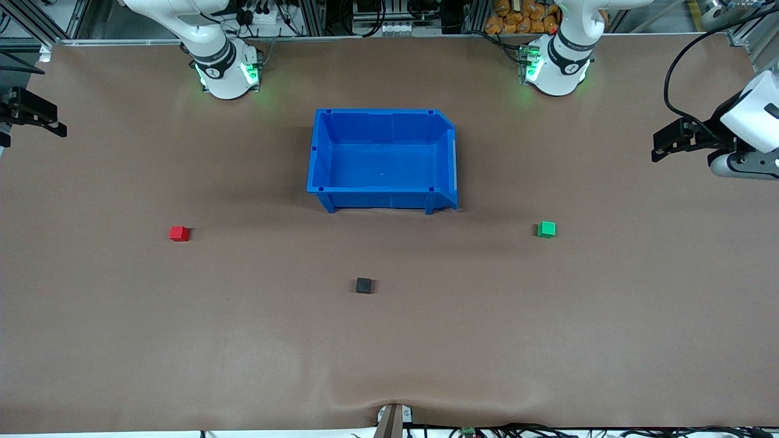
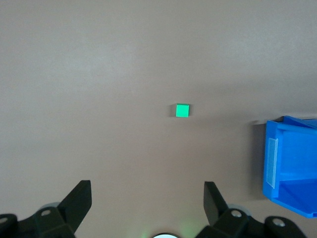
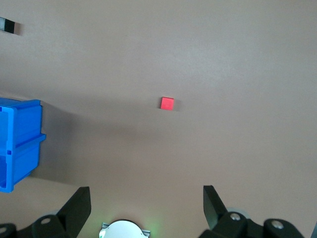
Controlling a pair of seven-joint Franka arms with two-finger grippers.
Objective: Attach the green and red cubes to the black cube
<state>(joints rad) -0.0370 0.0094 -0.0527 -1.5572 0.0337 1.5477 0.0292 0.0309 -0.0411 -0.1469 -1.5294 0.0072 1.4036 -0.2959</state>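
both claws, left gripper (image 2: 147,201) and right gripper (image 3: 146,201), hang wide open and empty; green cube (image 2: 182,110) lies ahead of the left, red cube (image 3: 167,103) ahead of the right.

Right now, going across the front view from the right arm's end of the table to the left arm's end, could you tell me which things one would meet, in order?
right gripper → red cube → black cube → green cube → left gripper. The blue bin spans the black cube's position.
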